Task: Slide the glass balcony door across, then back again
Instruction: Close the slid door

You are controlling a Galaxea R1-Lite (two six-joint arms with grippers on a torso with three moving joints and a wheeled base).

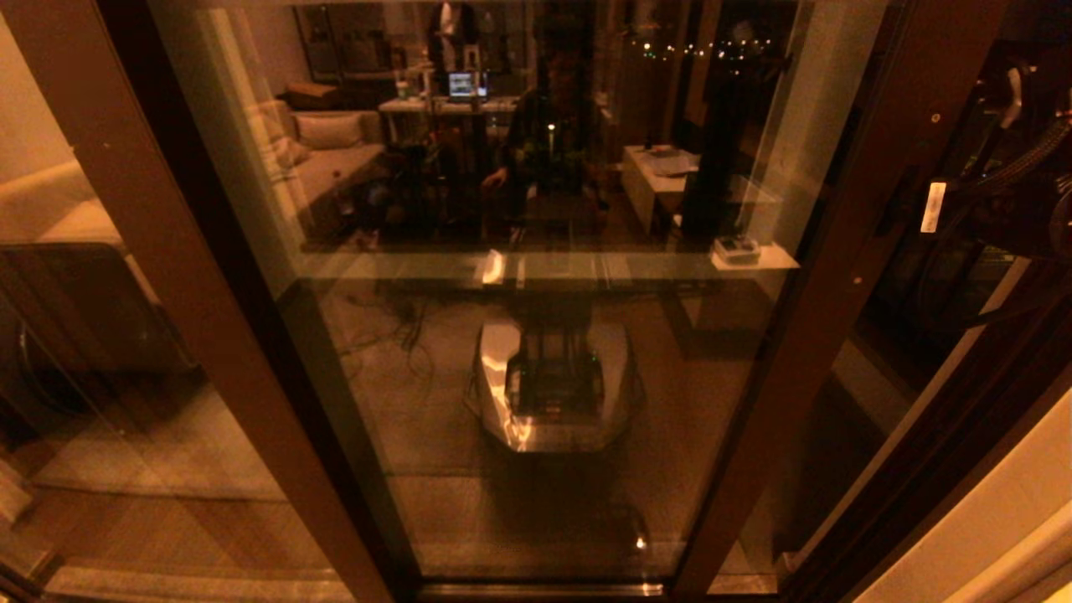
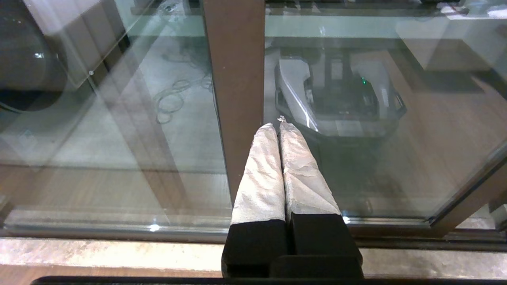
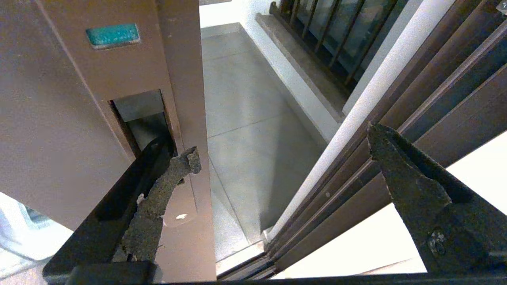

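The glass balcony door (image 1: 544, 352) fills the head view, its reflective pane set in a reddish-brown frame. Its wide stile (image 1: 846, 276) runs down the right side. In the right wrist view the stile (image 3: 79, 118) shows its dark recessed handle slot (image 3: 140, 114). My right gripper (image 3: 283, 148) is open; one finger (image 3: 174, 174) reaches into the slot at the stile's edge, and the other finger (image 3: 404, 178) hangs free over the jamb side. A gap lies between the stile and the jamb. My left gripper (image 2: 277, 124) is shut on nothing, low before the plain brown post (image 2: 233, 79).
Through the gap I see grey balcony floor tiles (image 3: 245, 118), a low ledge with dark railing bars (image 3: 317, 27) and the brown stepped jamb (image 3: 400, 118). My right arm (image 1: 1017, 180) is up at the right. The other panel's post (image 1: 193, 293) stands to the left. The floor track (image 2: 119, 229) runs below.
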